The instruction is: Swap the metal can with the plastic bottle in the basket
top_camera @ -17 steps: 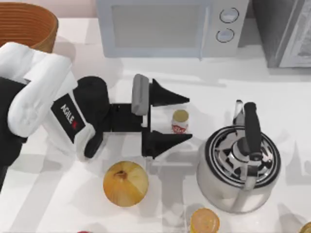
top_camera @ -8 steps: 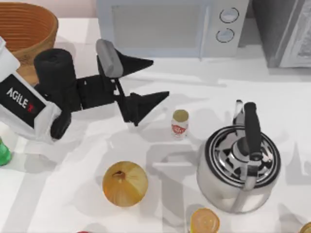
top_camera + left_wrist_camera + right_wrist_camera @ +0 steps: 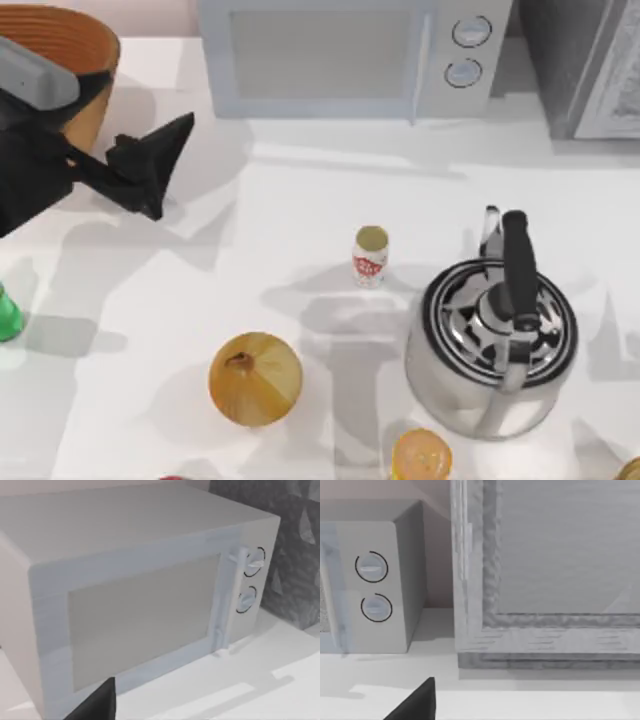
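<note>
White bench holds the small, likely light, stiff metal can (image 3: 370, 256), best pinched mid-label; left tool (image 3: 120, 115) near the basket (image 3: 70, 50) gapes empty.

The top camera is looking down at a steep slant on the white table (image 3: 300, 200) from fairly high, taking in the boxy white microwave (image 3: 350, 55) at 12 o'clock. The left wrist camera is facing that microwave (image 3: 130, 590) from close by, slightly above its front and angled across it. The right wrist camera is sitting low and near, facing the microwave's two round dials (image 3: 372, 587); all three views are sharing them.
</note>
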